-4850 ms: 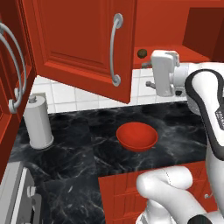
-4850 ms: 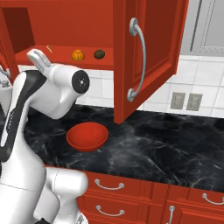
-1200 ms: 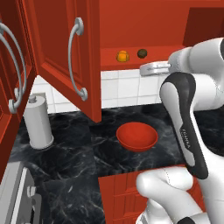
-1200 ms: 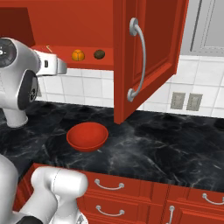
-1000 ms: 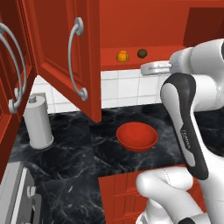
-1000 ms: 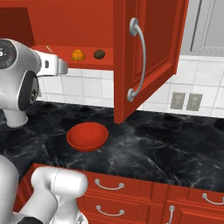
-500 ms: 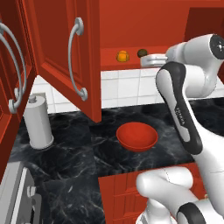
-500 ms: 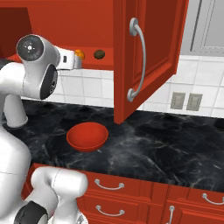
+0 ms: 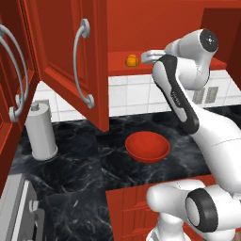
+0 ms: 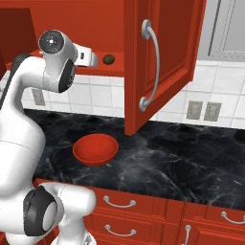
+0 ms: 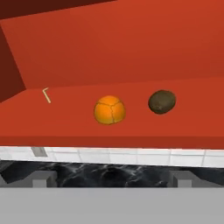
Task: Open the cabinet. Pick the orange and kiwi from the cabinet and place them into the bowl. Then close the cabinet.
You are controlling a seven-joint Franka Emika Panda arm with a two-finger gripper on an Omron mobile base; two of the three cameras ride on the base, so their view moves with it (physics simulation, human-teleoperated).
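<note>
The pincer (image 11: 112, 177) gapes wide, empty, near the small round bright-orange fruit (image 11: 109, 110); a careless approach could roll it toward the dark oval kiwi (image 11: 162, 102).

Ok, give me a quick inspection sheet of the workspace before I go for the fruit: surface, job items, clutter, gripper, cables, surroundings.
Surface: black marbled counter, bare around the bowl.
Cabinet: both doors swung open.
Orange: on the cabinet shelf, apart from the kiwi.
Kiwi: on the same shelf beside the orange.
Bowl: on the counter below the shelf, nothing in it.
Clutter: paper towel roll standing on the counter; small pale hook-shaped piece on the shelf.
Gripper: open, holding nothing, short of the shelf's front edge, facing the fruit.
Cables: nothing seen.
Surroundings: white tiled wall with outlets; red drawers below.
</note>
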